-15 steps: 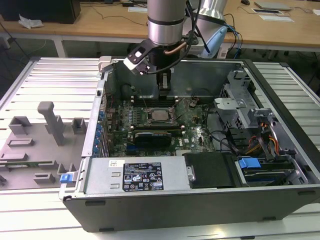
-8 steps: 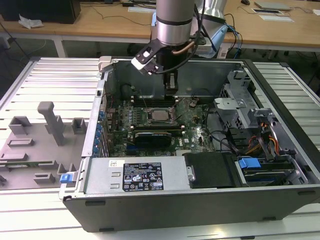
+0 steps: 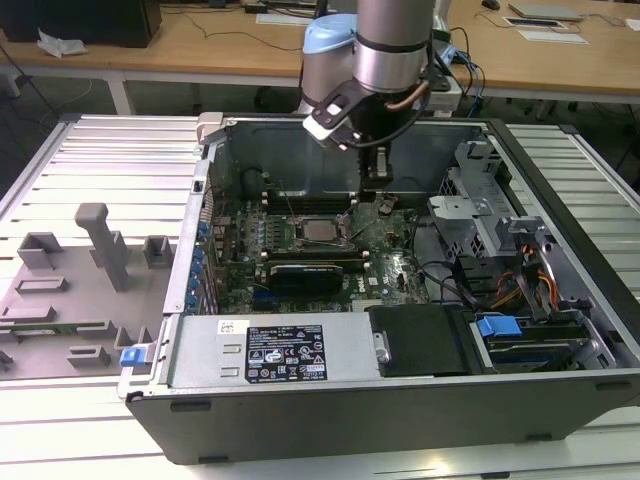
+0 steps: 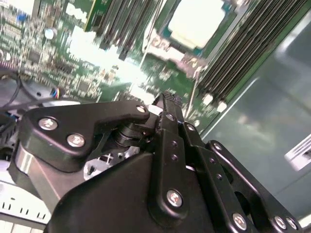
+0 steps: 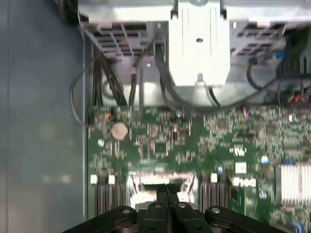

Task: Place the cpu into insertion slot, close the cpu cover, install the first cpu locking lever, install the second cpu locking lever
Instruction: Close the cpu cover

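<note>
The cpu [image 3: 320, 231] lies flat in the socket in the middle of the green motherboard, its silver top up; it is pale and bright in the second wrist view [image 4: 197, 22]. The dark cpu cover [image 3: 303, 233] rims it. My gripper [image 3: 376, 190] hangs inside the case just to the exterior view's right of the socket and slightly behind it. Its black fingers are pressed together in both wrist views [image 4: 167, 99] [image 5: 167, 187], and nothing shows between them. A thin metal lever rod [image 4: 195, 87] runs along the socket's edge close to the fingertips.
A long black finned card [image 3: 310, 270] lies in front of the socket. A silver power supply [image 3: 270, 350] fills the case's front, and a drive cage [image 3: 480, 215] with cables [image 3: 520, 280] stands at the right. Memory slots [image 4: 252, 53] flank the socket. A grey fixture [image 3: 100, 245] sits outside on the left.
</note>
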Controlling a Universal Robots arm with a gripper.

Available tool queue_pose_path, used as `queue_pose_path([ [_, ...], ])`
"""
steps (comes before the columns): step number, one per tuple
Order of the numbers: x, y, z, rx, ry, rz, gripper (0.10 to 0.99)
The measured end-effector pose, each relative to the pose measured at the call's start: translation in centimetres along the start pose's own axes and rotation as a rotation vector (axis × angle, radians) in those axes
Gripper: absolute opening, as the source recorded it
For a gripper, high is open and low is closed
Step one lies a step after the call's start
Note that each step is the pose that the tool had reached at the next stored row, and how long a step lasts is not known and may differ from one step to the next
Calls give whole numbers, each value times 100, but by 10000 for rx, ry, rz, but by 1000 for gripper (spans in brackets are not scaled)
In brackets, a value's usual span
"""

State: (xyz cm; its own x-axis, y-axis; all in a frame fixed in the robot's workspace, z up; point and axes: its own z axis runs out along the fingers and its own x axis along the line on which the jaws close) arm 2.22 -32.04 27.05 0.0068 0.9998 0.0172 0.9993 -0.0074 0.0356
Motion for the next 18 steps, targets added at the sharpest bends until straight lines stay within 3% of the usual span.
queue_pose_path([
  [7, 1, 245, 15, 20, -2, -1, 106],
  [11, -1, 252, 131, 20, -2, -1, 106],
  [18, 7, 249, 230, 37, -2, -2, 106],
])
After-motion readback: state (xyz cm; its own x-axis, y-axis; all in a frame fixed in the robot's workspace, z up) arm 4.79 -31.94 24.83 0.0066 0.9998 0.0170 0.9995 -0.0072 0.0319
